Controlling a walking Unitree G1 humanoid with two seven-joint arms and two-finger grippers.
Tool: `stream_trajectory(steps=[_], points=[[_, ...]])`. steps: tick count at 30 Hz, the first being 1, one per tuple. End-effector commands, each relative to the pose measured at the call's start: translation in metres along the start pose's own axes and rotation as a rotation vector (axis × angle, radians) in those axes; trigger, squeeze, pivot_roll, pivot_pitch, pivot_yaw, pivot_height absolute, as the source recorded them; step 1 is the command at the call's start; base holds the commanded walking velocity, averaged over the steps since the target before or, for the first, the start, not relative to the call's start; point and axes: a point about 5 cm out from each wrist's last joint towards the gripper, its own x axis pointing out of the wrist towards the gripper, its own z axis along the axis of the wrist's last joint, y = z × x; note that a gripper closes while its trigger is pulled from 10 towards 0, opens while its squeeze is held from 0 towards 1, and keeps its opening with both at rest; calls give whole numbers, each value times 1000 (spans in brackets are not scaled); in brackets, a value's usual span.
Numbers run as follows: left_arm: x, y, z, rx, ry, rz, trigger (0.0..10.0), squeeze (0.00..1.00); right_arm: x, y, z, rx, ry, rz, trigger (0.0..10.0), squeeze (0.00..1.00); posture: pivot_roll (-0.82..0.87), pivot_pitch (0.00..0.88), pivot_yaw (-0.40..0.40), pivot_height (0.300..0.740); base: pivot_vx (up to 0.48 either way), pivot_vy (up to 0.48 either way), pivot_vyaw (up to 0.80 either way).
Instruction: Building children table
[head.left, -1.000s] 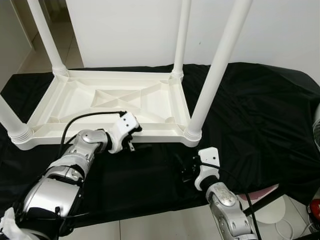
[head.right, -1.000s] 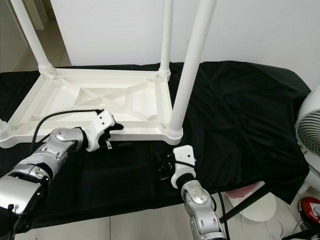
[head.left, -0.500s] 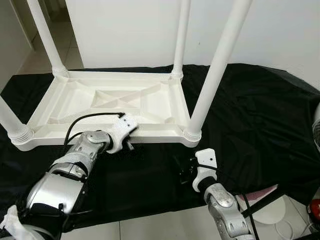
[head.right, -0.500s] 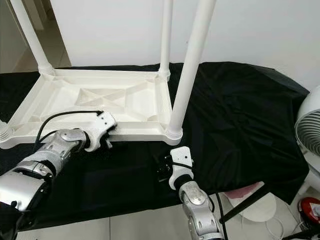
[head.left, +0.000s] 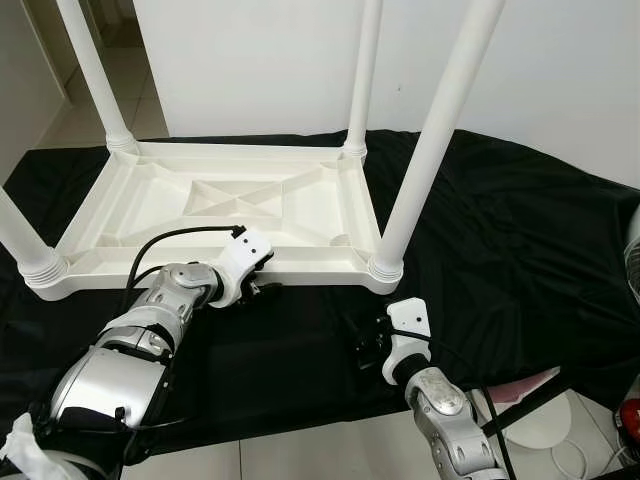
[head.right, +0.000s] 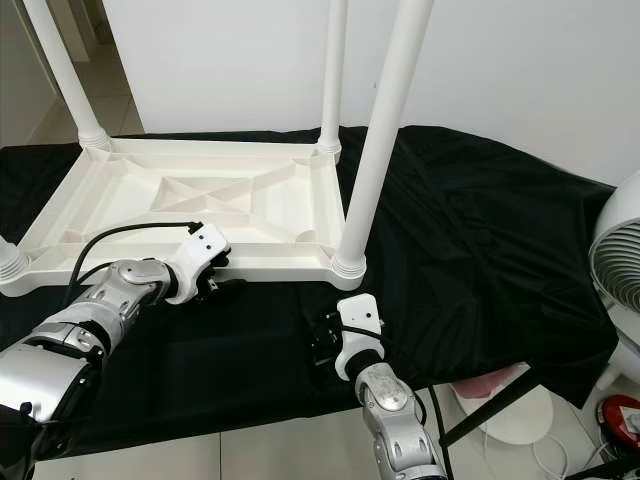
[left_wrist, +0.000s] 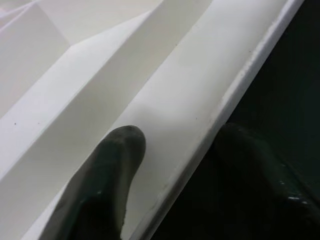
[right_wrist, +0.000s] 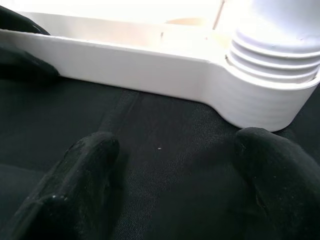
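Claw on our left (head.left: 262, 288) straddles the near long rim of the upturned children's table (head.left: 240, 200), one black finger (left_wrist: 107, 170) lying on the white ledge inside and the other outside, low against the black cloth (head.left: 500, 230); the fingers stand apart around the rim, not visibly pinching it. Beyond this claw the tabletop lies face down on the cloth-covered bench, its ribbed underside up and its white legs rising, the near right leg (head.left: 425, 160) seated in its ringed corner socket (right_wrist: 272, 95). Our right claw (head.left: 368, 342) hovers open just in front of that corner, both fingers spread over bare cloth with nothing between them, the socket just ahead of its fingertips. We judge the legs are on and the step in hand is taking hold of the frame. To do it well, we should close the left claw squarely across the rim's wall, not its thin lip, and bring the right claw onto the corner before any lift, so the load stays level.
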Motion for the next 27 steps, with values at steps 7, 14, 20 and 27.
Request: stream_trajectory(steps=[7,14,20,27], points=[[12,-25,-7,-25,-29,22,0,0,-4,2,-6,-16,25,12,10000,0,-12,14,-10,740,0,0,0],[23,-49,0,-11,-73,-13,353,0,-5,3,-6,-19,28,16,10000,0,-5,26,-15,740,0,0,0],[33,-99,25,17,-188,-116,3686,0,-4,5,-6,-24,30,21,10000,0,2,39,-19,740,0,0,0],[35,-115,31,31,-187,-107,10000,0,-2,7,-6,-26,27,25,10000,0,6,48,-19,740,0,0,0]])
